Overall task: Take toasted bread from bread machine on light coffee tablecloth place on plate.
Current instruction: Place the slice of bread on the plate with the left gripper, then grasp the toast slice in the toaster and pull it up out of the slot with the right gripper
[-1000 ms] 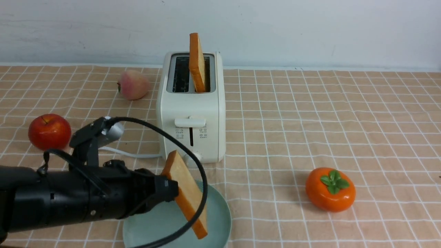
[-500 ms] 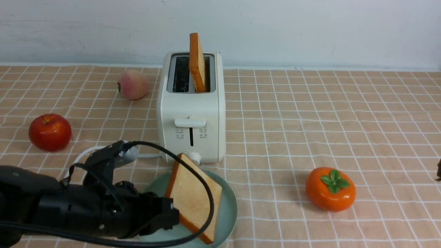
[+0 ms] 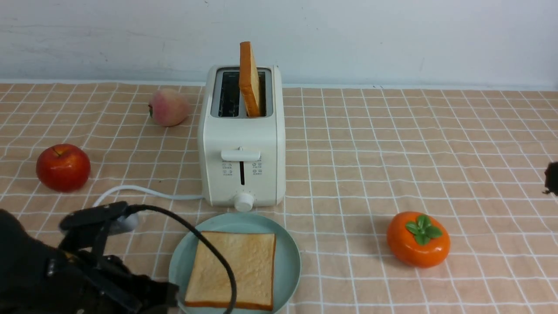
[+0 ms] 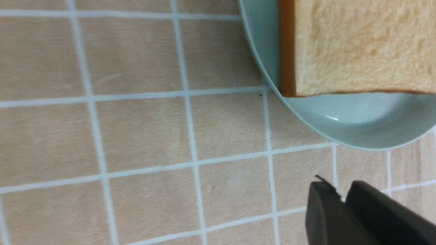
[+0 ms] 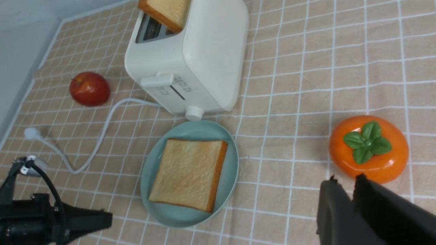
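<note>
One slice of toasted bread [image 3: 233, 274] lies flat on the pale teal plate [image 3: 288, 257], just in front of the cream bread machine [image 3: 242, 148]. A second slice [image 3: 249, 78] stands upright in the machine's right slot; the left slot is empty. My left gripper [image 3: 174, 295] is partly open and empty, low beside the plate's left rim. In the left wrist view its tips [image 4: 340, 190] sit over the checked tablecloth [image 4: 136, 136], apart from the plate [image 4: 357, 117] and toast [image 4: 357, 47]. My right gripper [image 5: 344, 182] is slightly open and empty, above the cloth near a persimmon [image 5: 369, 148].
A red apple [image 3: 63, 167] and a peach [image 3: 168, 107] lie left of the machine. The persimmon [image 3: 417, 239] lies right of the plate. The white cord [image 3: 144, 191] runs left from the machine. My right arm's tip [image 3: 552, 179] shows at the right edge.
The left gripper lowered the tilted slice onto the plate, let it go, and drew back to the lower left. The slice now lies flat. The right arm's tip has risen into view.
</note>
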